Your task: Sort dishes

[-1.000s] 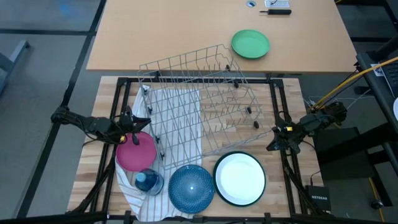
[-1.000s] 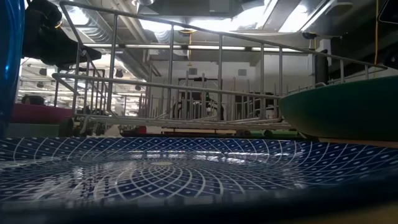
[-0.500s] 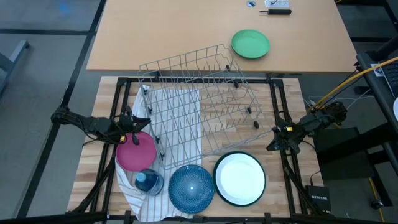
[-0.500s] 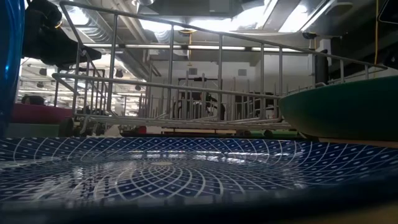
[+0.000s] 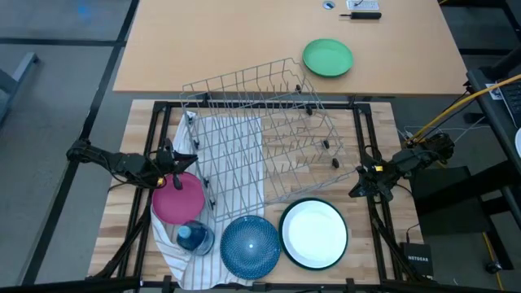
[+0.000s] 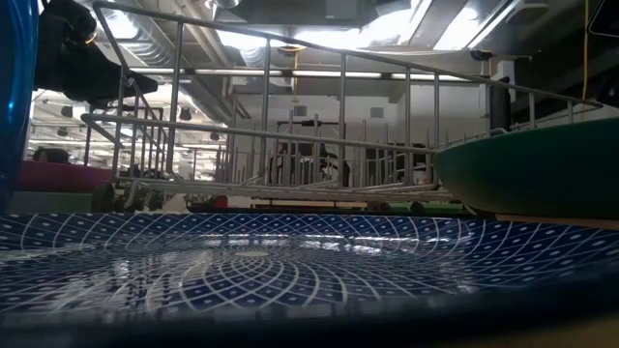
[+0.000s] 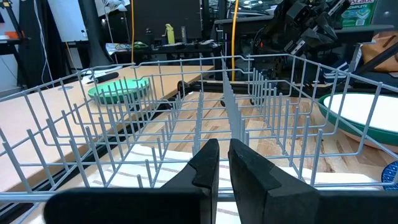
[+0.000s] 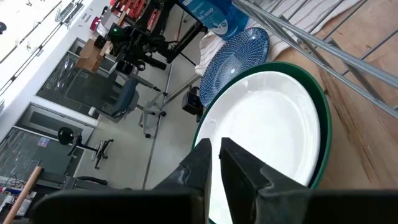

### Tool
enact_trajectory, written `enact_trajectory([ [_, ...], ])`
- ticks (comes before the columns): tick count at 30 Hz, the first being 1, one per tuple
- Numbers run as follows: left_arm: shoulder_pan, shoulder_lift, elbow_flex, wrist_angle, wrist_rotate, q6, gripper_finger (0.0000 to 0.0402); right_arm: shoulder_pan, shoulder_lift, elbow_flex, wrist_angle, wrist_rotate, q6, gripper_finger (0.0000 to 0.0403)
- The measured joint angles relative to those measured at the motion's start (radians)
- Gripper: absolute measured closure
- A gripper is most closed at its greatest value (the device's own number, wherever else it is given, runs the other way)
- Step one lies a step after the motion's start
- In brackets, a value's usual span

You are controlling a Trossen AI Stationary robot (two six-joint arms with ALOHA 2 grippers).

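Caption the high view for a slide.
Wire dish rack on striped cloth; magenta, speckled blue and white green-rimmed plates wait nearby.

The low view cuts off the speckled blue plate (image 6: 290,271) at its edges; the magenta plate (image 6: 58,176) shows only as a sliver behind the wire rack (image 6: 290,145).

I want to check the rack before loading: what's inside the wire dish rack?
No dishes show inside the wire dish rack; through its wires show a striped cloth and bare wood.
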Motion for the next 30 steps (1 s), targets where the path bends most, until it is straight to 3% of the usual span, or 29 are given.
enact_trajectory([
  [8, 0.0, 0.0, 0.0, 0.0, 0.0, 0.0, 0.0373, 0.0, 0.0, 0.0, 0.001, 0.012, 0.001, 0.0364],
  [13, 0.0, 0.0, 0.0, 0.0, 0.0, 0.0, 0.0373, 0.0, 0.0, 0.0, 0.001, 0.108, 0.003, 0.0364],
  [18, 0.0, 0.0, 0.0, 0.0, 0.0, 0.0, 0.0373, 0.0, 0.0, 0.0, 0.001, 0.204, 0.135, 0.0364],
  [30, 0.0, 0.0, 0.0, 0.0, 0.0, 0.0, 0.0373, 0.0, 0.0, 0.0, 0.001, 0.21, 0.131, 0.0364],
])
